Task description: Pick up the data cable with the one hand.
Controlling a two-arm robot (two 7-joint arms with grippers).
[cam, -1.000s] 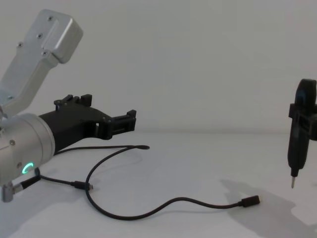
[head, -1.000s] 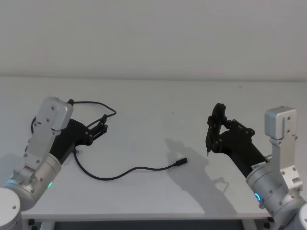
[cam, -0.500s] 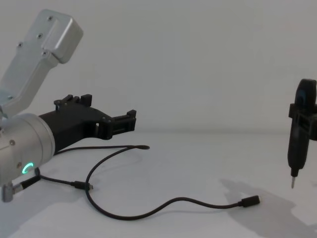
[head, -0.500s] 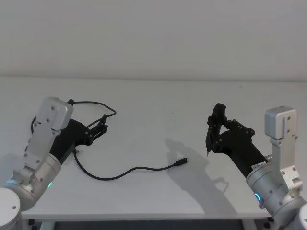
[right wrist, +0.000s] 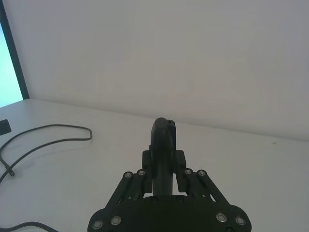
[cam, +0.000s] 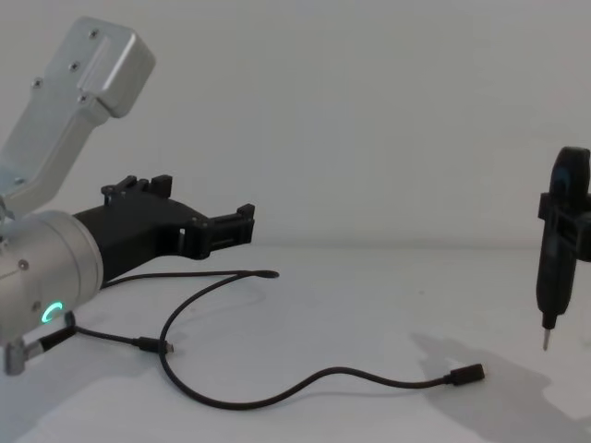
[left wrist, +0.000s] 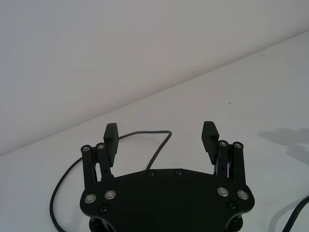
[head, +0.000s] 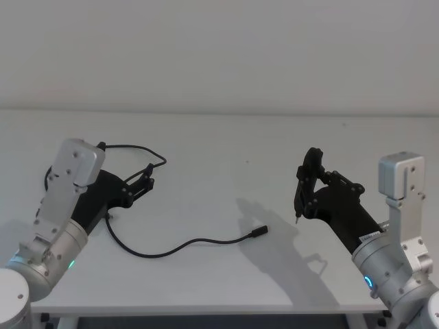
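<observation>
Data cable [head: 199,241] snakes across the lower centre of the table [head: 219,144] in the head view, with the left gripper [head: 149,175] at middle left. Left wrist view: its fingers [left wrist: 210,137] are spread wide and hold nothing. Right wrist view: the right gripper [right wrist: 164,162] clamps a black tool [right wrist: 163,130]. Chest view: the cable lies at lower centre, below the left gripper.

Bright even light, soft shadows

Both arms end in thick silver wrists: the left wrist [cam: 46,277] carries a glowing green ring, the right wrist [head: 391,271] a blue one. A pale grey boxy housing [cam: 83,83] with small screws sits on each. A thin black lead [cam: 115,340] leaves the left wrist. The left end effector [left wrist: 161,129] and right end effector [right wrist: 164,166] are black, angular, two-fingered, studded with silver screws.
</observation>
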